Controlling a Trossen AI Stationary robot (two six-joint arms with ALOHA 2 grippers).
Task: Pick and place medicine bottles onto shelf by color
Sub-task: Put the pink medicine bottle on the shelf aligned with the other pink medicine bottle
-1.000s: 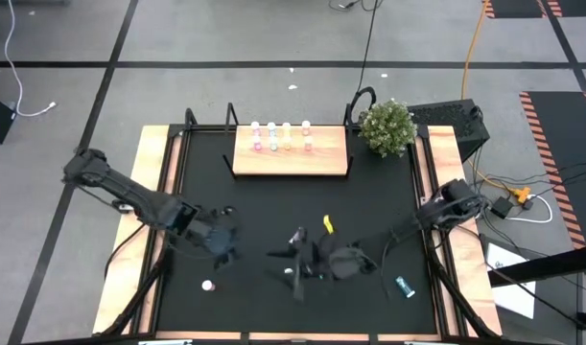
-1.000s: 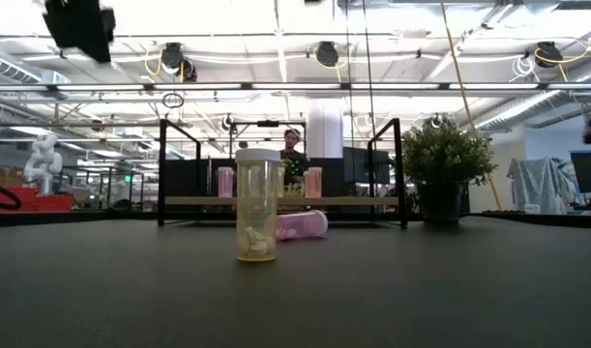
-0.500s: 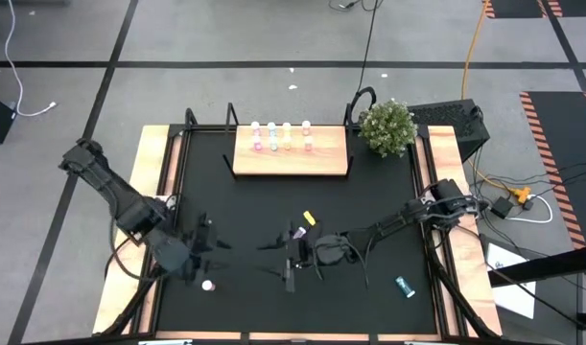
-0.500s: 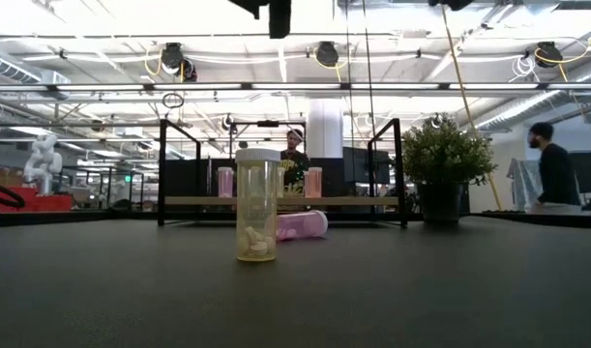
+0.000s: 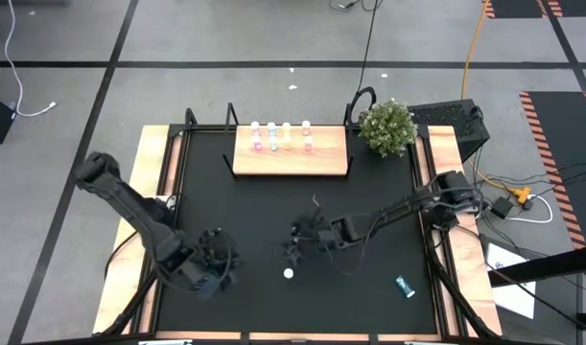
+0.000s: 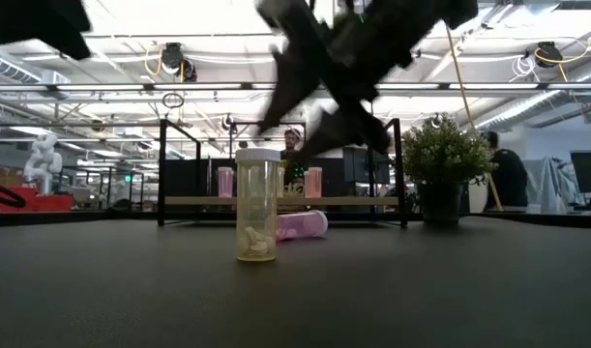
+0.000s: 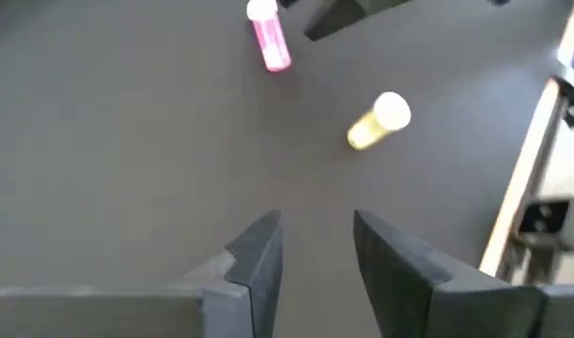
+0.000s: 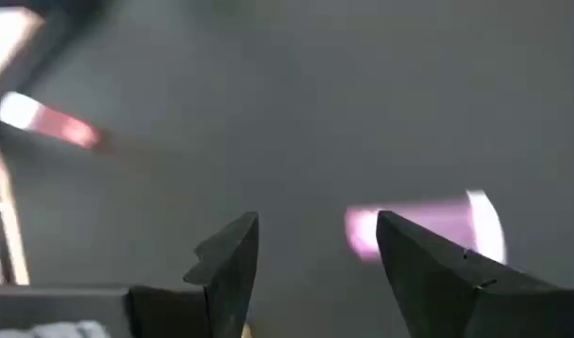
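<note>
A black tabletop (image 5: pixel 264 206) with wooden side strips is seen from above. At its far edge lies the shelf (image 5: pixel 291 160), a light-wood board with black end brackets, carrying a row of small white-capped bottles (image 5: pixel 280 137) along its far side. A potted plant (image 5: pixel 386 126) stands just right of the shelf.

The left gripper (image 5: pixel 216 268) hangs over the near-left part of the tabletop. In the left wrist view its jaws stand narrowly apart with nothing between them, over bare black surface.

The right gripper (image 5: pixel 294 241) reaches from the right side to the middle of the tabletop. Its jaws are parted and empty in the right wrist view, with a pink bottle (image 8: pixel 423 228) lying on its side just beyond them.

A yellow bottle (image 6: pixel 257 204) stands upright near the tabletop's centre, its white cap showing from above just nearer than the right gripper. A blue-green bottle (image 5: pixel 404 286) lies on its side at the near right.
</note>
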